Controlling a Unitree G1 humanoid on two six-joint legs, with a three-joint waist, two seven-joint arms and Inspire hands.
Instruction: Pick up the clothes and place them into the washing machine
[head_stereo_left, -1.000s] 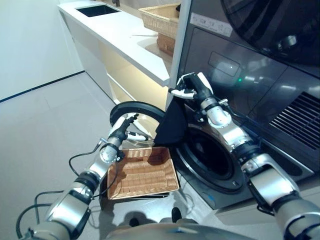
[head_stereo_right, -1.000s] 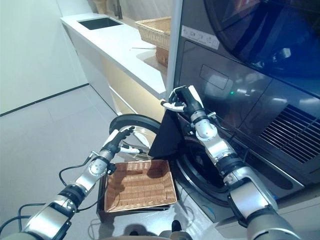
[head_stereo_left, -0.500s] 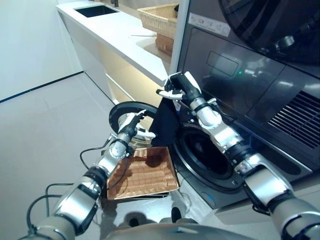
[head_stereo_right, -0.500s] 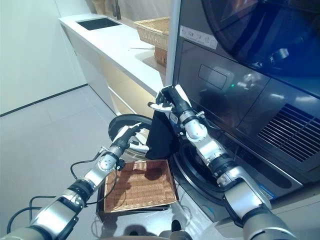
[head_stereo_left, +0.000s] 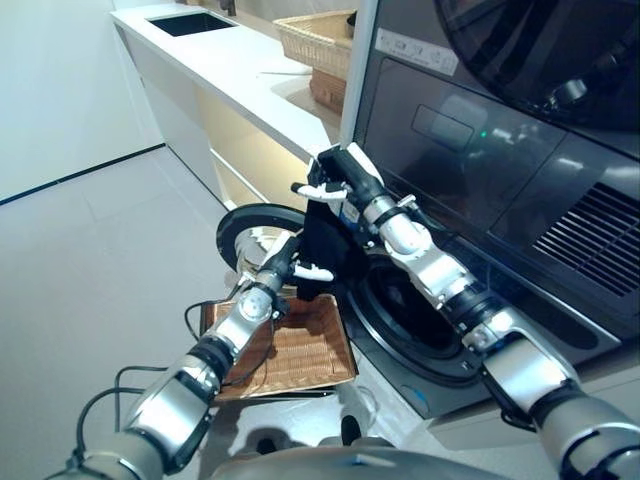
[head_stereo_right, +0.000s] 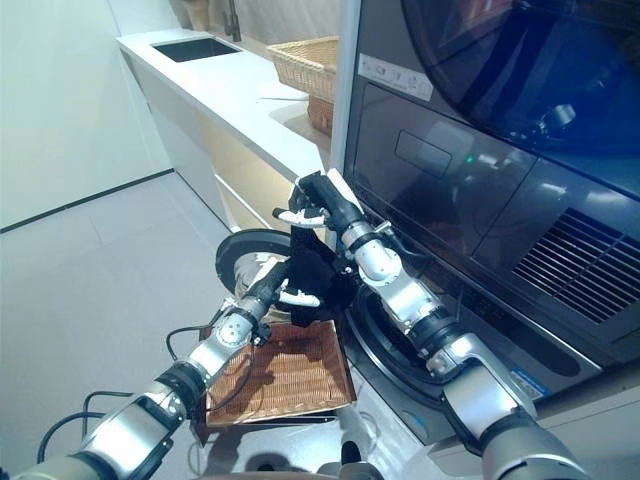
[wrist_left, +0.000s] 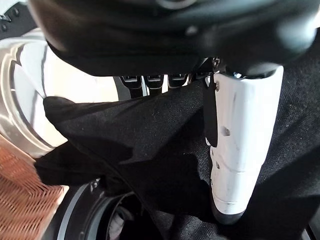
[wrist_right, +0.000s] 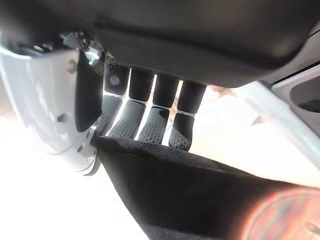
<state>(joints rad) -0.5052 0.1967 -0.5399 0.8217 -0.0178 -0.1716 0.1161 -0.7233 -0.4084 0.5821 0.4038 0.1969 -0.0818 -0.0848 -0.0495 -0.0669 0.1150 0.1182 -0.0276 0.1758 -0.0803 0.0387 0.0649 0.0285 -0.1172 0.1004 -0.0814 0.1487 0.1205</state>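
A black garment (head_stereo_left: 326, 232) hangs from my right hand (head_stereo_left: 336, 180) in front of the washing machine's open drum (head_stereo_left: 412, 312). The right hand's fingers (wrist_right: 150, 120) and white-covered thumb pinch the garment's top edge (wrist_right: 190, 195). My left hand (head_stereo_left: 287, 268) is at the garment's lower part; its fingers go behind the cloth (wrist_left: 145, 150) and its thumb (wrist_left: 240, 150) lies over it. The shallow wicker basket (head_stereo_left: 292, 352) rests on the dark box below, its visible bottom bare.
The machine's round door (head_stereo_left: 243, 228) stands open behind my left hand. A white counter (head_stereo_left: 250, 70) with a sink (head_stereo_left: 190, 20) runs along the left of the machine, with another wicker basket (head_stereo_left: 315, 35) on it. Grey floor (head_stereo_left: 90, 250) lies to the left.
My right hand has carried the garment leftward, away from the drum. My left hand has moved sideways from over the basket to the garment's lower part.
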